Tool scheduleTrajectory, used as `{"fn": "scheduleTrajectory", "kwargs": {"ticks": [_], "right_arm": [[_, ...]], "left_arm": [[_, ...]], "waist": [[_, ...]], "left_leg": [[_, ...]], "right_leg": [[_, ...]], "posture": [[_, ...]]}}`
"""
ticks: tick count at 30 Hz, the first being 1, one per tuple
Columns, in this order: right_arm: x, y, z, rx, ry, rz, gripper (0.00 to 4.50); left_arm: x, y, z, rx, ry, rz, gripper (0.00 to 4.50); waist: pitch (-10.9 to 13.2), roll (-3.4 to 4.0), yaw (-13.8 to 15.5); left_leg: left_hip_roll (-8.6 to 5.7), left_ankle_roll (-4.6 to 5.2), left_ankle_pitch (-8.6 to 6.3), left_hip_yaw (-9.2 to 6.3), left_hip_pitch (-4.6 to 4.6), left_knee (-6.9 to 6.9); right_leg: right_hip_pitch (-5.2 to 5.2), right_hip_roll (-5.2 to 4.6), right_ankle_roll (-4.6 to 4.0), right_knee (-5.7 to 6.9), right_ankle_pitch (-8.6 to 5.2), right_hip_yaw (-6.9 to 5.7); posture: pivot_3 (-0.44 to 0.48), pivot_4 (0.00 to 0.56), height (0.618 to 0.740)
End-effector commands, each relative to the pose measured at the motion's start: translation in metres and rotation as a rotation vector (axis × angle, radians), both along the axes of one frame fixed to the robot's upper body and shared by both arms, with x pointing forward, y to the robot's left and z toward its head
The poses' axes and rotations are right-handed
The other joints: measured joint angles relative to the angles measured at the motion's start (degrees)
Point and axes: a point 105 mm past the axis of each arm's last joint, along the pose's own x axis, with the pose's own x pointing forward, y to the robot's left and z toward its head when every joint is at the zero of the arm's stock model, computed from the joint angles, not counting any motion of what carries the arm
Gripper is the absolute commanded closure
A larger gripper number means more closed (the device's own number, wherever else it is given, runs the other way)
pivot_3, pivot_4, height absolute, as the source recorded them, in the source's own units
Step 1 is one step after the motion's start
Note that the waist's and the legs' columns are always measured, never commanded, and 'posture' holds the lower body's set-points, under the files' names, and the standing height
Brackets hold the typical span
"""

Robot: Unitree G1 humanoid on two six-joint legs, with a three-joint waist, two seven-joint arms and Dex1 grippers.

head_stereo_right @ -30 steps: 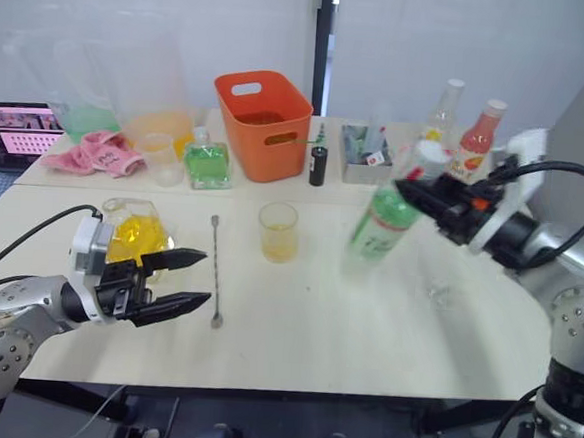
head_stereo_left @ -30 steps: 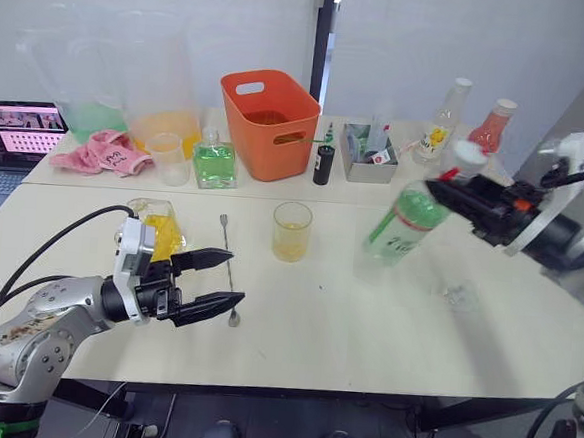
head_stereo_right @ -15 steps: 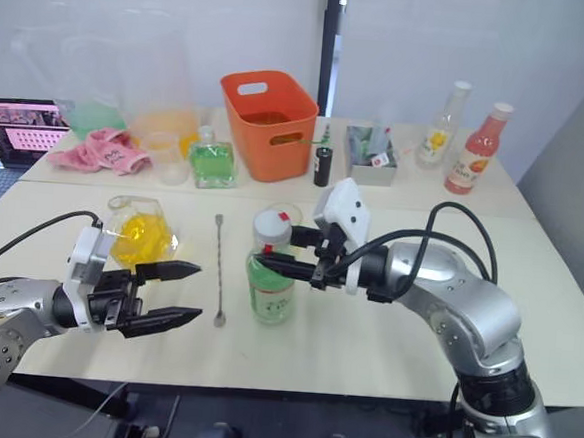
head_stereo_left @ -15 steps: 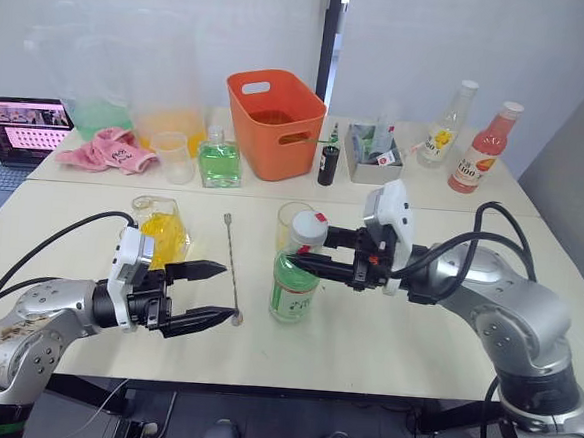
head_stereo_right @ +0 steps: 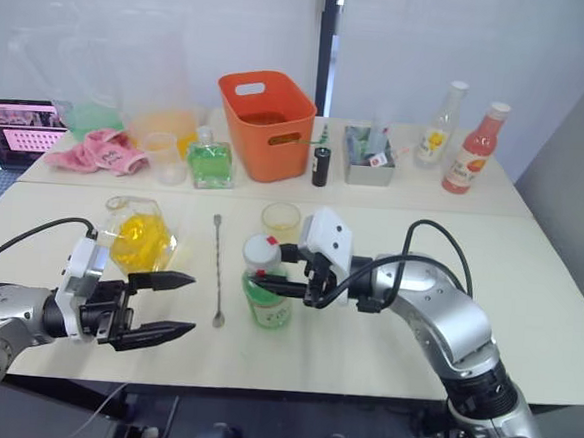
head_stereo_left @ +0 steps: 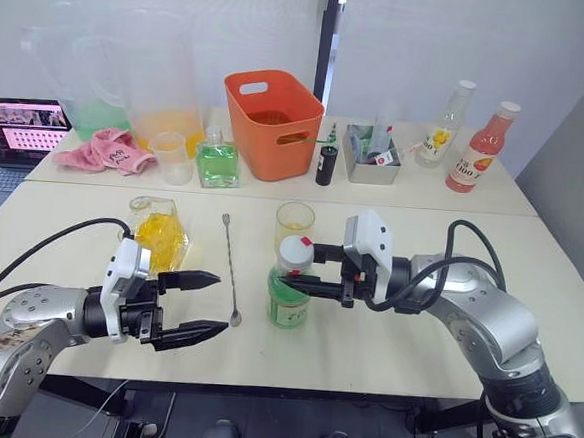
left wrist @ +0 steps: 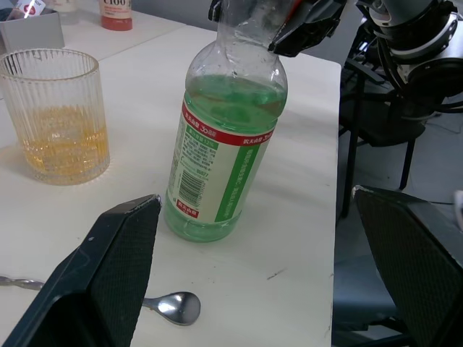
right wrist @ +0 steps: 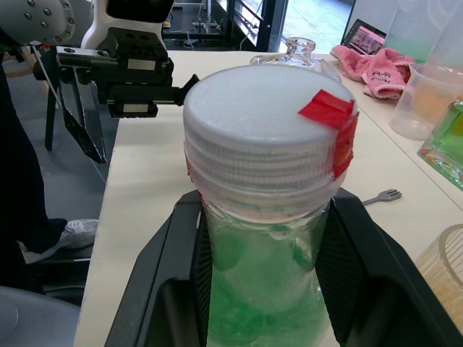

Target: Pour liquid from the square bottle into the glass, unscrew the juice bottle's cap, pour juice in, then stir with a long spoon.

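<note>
Left eye view: the clear plastic juice bottle (head_stereo_left: 289, 297), half full of green liquid under a ribbed white cap (head_stereo_left: 295, 250), stands upright just before the ribbed glass (head_stereo_left: 293, 226) holding shallow amber liquid. The right gripper (head_stereo_left: 305, 285) clamps its neck. The left gripper (head_stereo_left: 209, 301) hangs spread, empty, beside the long metal spoon (head_stereo_left: 230, 269).
</note>
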Motion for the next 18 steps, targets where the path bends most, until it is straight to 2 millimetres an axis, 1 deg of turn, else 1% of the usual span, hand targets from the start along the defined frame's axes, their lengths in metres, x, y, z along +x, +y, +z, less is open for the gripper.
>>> {"fn": "scheduleTrajectory", "kwargs": {"ticks": [1, 2, 4, 9, 10, 12, 15, 18], "right_arm": [[0.002, -0.002, -0.003, -0.014, -0.007, -0.017, 3.08], [0.004, -0.002, -0.001, 0.000, -0.007, -0.027, 3.08], [0.006, -0.002, 0.005, 0.021, -0.006, -0.033, 2.01], [0.004, -0.005, 0.014, 0.041, -0.001, -0.026, 0.28], [0.002, -0.006, 0.017, 0.047, 0.001, -0.021, 0.02], [-0.001, -0.008, 0.024, 0.062, 0.017, -0.003, 0.02], [-0.004, -0.010, 0.027, 0.064, 0.060, 0.046, 0.02], [0.001, -0.012, 0.023, 0.020, 0.079, 0.146, 0.02]], "left_arm": [[-0.001, 0.003, 0.011, 0.010, -0.067, -0.005, 0.00], [0.001, 0.003, 0.013, 0.013, -0.096, -0.005, 0.00], [0.004, 0.003, 0.017, 0.012, -0.138, 0.000, 0.00], [0.004, 0.004, 0.014, 0.040, -0.150, -0.009, 0.00], [0.004, 0.005, 0.013, 0.040, -0.146, -0.011, 0.00], [0.004, 0.005, 0.013, 0.039, -0.138, -0.013, 0.00], [0.004, 0.005, 0.013, 0.036, -0.128, -0.017, 0.00], [0.005, 0.004, 0.013, 0.032, -0.116, -0.024, 0.00]], "waist": [[0.0, 0.00, 0.0], [0.0, -0.01, 0.0], [0.0, -0.02, 0.0], [0.0, -0.02, 0.0], [0.0, -0.02, 0.0], [0.0, -0.02, -0.1], [0.0, -0.02, 0.0], [0.0, -0.02, -0.1]], "left_leg": [[0.00, 0.00, 0.00, 0.00, 0.01, 0.00], [0.00, 0.00, 0.00, 0.00, 0.02, 0.00], [0.00, 0.00, 0.00, 0.00, 0.03, 0.00], [0.00, 0.00, 0.00, 0.00, 0.01, 0.00], [0.00, 0.00, 0.00, 0.00, 0.01, 0.00], [0.01, 0.00, 0.00, 0.00, 0.00, 0.00], [0.02, -0.01, 0.00, 0.00, 0.01, 0.00], [0.01, 0.00, 0.00, 0.00, 0.02, 0.00]], "right_leg": [[0.01, 0.00, 0.00, 0.00, 0.00, 0.00], [0.01, 0.00, 0.00, 0.00, 0.00, 0.00], [0.01, 0.00, -0.02, 0.02, 0.01, 0.00], [-0.01, 0.00, -0.03, 0.03, 0.01, 0.00], [-0.02, 0.01, -0.03, 0.03, 0.01, 0.00], [-0.02, 0.01, -0.03, 0.03, 0.02, 0.00], [-0.01, 0.01, -0.03, 0.05, 0.02, 0.00], [0.00, 0.01, -0.03, 0.04, 0.02, 0.00]], "posture": [[0.000, 0.150, 0.739], [0.000, 0.150, 0.739], [0.000, 0.150, 0.739], [0.000, 0.150, 0.739], [0.000, 0.150, 0.739], [0.000, 0.150, 0.739], [0.000, 0.150, 0.739], [0.000, 0.150, 0.739]]}}
